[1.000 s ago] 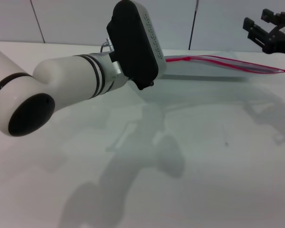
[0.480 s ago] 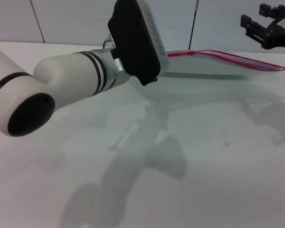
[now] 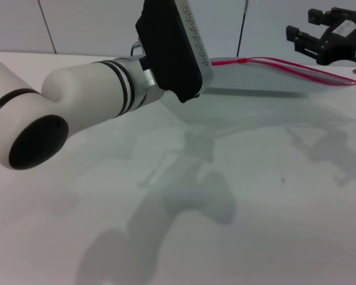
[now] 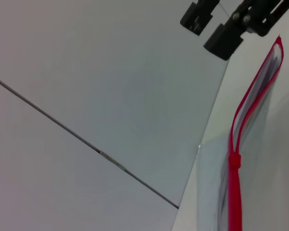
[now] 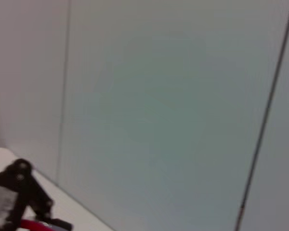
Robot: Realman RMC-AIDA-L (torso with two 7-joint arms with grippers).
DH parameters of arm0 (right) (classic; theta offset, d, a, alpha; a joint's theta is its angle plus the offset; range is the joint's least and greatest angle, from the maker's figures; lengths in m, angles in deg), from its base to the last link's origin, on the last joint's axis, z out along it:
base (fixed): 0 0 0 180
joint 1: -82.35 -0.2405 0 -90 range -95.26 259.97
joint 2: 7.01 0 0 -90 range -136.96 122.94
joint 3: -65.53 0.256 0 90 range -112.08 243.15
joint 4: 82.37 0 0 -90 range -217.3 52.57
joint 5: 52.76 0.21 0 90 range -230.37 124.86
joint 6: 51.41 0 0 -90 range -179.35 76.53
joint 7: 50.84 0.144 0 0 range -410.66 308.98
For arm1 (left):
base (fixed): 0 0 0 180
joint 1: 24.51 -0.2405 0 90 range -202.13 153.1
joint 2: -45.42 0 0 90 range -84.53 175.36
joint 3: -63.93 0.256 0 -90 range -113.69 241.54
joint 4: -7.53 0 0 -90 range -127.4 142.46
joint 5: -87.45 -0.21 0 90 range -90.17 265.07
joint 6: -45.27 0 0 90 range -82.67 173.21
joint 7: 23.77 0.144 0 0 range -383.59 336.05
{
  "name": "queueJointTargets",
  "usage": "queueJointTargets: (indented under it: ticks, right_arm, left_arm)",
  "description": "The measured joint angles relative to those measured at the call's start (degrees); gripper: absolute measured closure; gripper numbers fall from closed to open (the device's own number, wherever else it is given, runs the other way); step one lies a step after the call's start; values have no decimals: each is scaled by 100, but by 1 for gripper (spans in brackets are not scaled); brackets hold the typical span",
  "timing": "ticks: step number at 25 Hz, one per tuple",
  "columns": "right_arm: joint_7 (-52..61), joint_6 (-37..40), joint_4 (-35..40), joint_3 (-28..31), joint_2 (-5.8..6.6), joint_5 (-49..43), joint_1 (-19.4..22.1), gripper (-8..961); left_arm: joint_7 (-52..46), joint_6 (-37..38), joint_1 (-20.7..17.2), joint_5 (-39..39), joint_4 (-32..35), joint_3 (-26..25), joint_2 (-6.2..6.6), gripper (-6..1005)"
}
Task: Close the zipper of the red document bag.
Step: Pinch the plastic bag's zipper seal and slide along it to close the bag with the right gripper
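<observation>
Left arm's wrist housing hides the left gripper and the near end of the document bag [image 3: 267,77]; grip state unreadable. Right gripper [image 3: 320,41] hovers spread above the zipper [image 3: 302,69], holding nothing.

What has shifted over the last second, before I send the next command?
The right gripper has moved leftward, in over the far end of the red document bag. The left gripper's wrist has crept slightly up and right at the bag's near end, lifting that end. The zipper looks unchanged.

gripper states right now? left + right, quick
Left hand: at the near end of the red document bag, grip state cannot be told.
Right hand: open, holding nothing, above the bag's far end.
</observation>
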Motion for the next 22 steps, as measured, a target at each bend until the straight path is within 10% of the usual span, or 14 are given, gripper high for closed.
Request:
queueJointTargets:
  ticks: [22]
  right_arm:
    - [679, 841, 238, 59, -28, -1181, -497, 424]
  left_arm:
    - [74, 99, -1, 9, -154, 1, -5, 915]
